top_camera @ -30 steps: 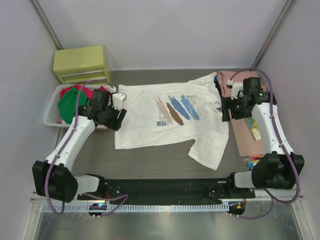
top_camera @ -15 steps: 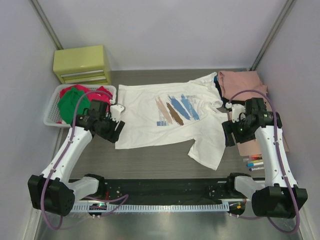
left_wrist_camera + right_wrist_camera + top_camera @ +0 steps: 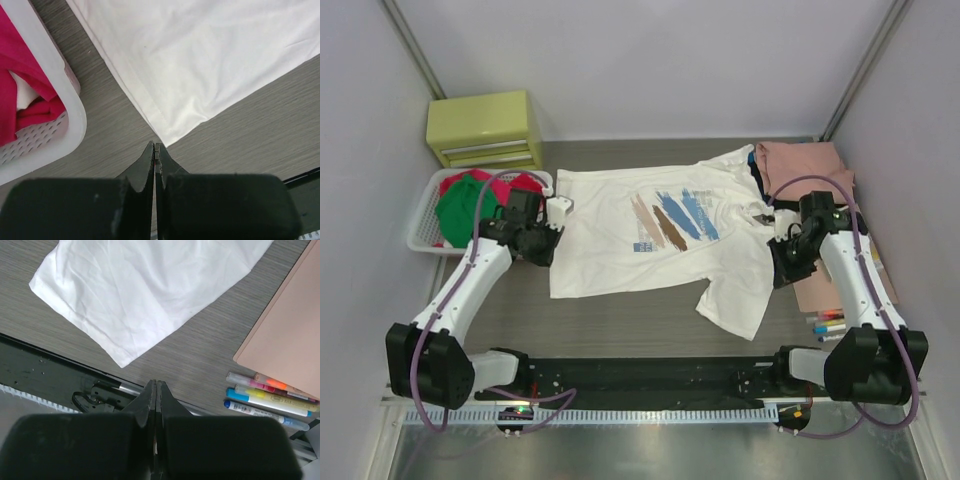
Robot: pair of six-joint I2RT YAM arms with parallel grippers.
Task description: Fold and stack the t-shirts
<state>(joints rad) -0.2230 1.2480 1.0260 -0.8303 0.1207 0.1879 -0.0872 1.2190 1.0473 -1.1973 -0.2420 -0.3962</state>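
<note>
A white t-shirt with blue, brown and pink brush strokes lies spread flat mid-table. My left gripper hovers at its left edge, shut and empty. In the left wrist view its closed tips point at the shirt's near corner. My right gripper hangs by the right sleeve, shut on nothing. Its tips sit over bare table short of the sleeve. Red and green t-shirts fill the basket. A salmon-pink t-shirt and a black one lie at back right.
The white slotted basket stands at the left, close to my left arm. A yellow-green drawer box is behind it. A thin flat pinkish cover and several marker pens lie at the right near edge.
Both grippers have gone from open to shut. The right gripper came from the back right toward the near side, to the sleeve. The left gripper shifted slightly along the shirt's left edge.
</note>
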